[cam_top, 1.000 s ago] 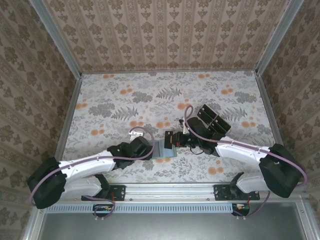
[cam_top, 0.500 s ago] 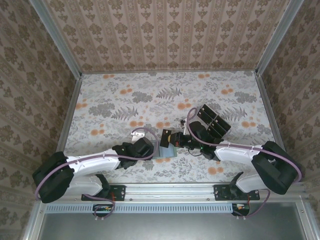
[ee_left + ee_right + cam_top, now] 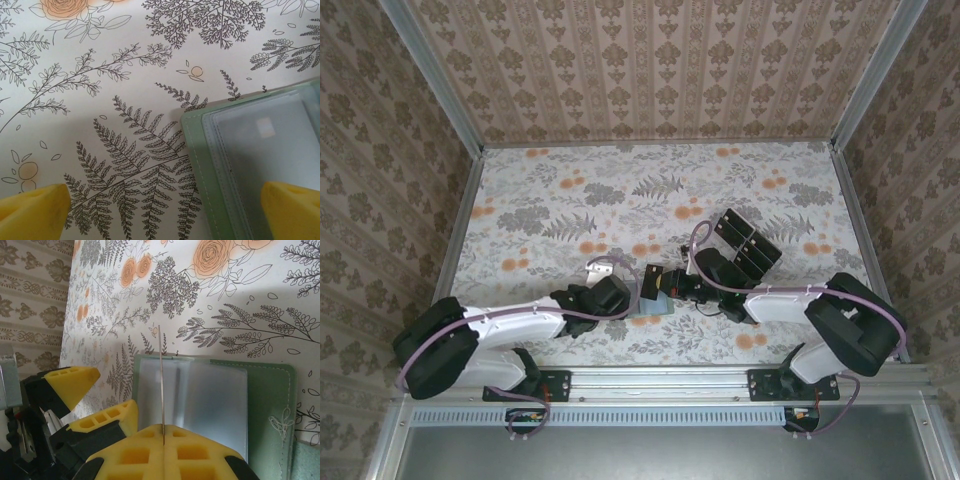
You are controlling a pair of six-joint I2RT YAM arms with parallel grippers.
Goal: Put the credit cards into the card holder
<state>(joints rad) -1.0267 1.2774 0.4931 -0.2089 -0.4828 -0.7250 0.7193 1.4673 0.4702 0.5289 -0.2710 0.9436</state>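
**Operator:** Where is the holder, and what is it made of?

**Guide:** The pale sage-green, soft, stitched card holder (image 3: 270, 405) lies open and flat on the floral-printed tabletop (image 3: 100, 75). Its clear, glossy plastic sleeves (image 3: 200, 390) face up. In your right wrist view its long axis runs from 9 to 3 o'clock.

**Operator:** And the card?

**Guide:** One thin, stiff black credit card (image 3: 162, 380) is clamped in your right gripper (image 3: 163, 436) and shows edge-on. It runs from 6 toward 12 o'clock, across the holder's long axis, over the sleeves' 9 o'clock side. Whether its far edge touches the plastic cannot be told.

**Operator:** The other arm?

**Guide:** Your left gripper (image 3: 161, 210) is spread wide and holds nothing. It sits at 9 o'clock of the holder seen from above, with one yellow fingertip (image 3: 292, 205) over the sleeves. The other black cards (image 3: 748, 240) lie well apart at 2 o'clock.

**Operator:** What does the next move need?

**Guide:** Probably laying the card flatter to meet a sleeve mouth. The slick plastic may let it skid.
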